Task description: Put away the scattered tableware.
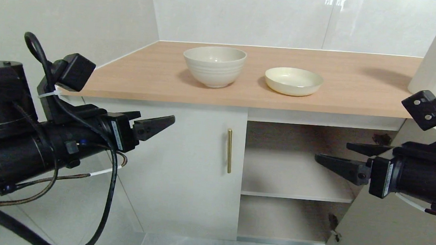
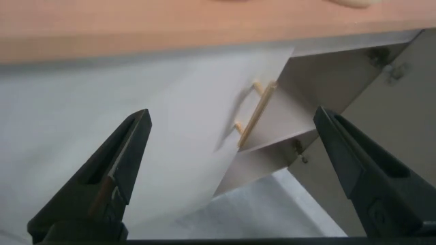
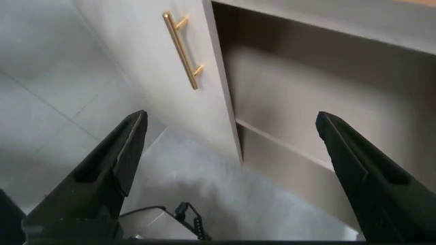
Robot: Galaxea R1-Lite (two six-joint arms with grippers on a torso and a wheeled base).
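Below the front edge of the counter (image 1: 361, 79), your left pincer (image 1: 156, 118) and right pincer (image 1: 331, 151) hang level, tips turned toward each other. Both have their jaws spread wide and hold nothing. Just past the left pincer stands the closed cabinet door (image 1: 182, 174) with its upright brass handle (image 1: 229, 150). Just past the right pincer lies the open compartment, its shelf (image 1: 295, 175) at about pincer height, with the swung-out door (image 1: 381, 229) beneath that arm. Above and beyond both pincers, on the counter, sit a deep ribbed bowl (image 1: 214, 65) toward the left pincer's side and a shallow dish (image 1: 293, 81) toward the right pincer's side, near each other but apart.

Nothing looks stowed yet, so the step in hand is probably the first pick-up. Lift your chosen pincer clear above rim height before going in. Then come down with one finger inside the rim and one outside, and pinch the near wall. The dish's low, sloped wall offers little to grip and may slip, so close firmly. Carry it level and mind the counter's edge on the way to the shelf.

Both pieces stand upright, mouths up. Being round, neither has a long axis along the counter, so any side of approach should serve.
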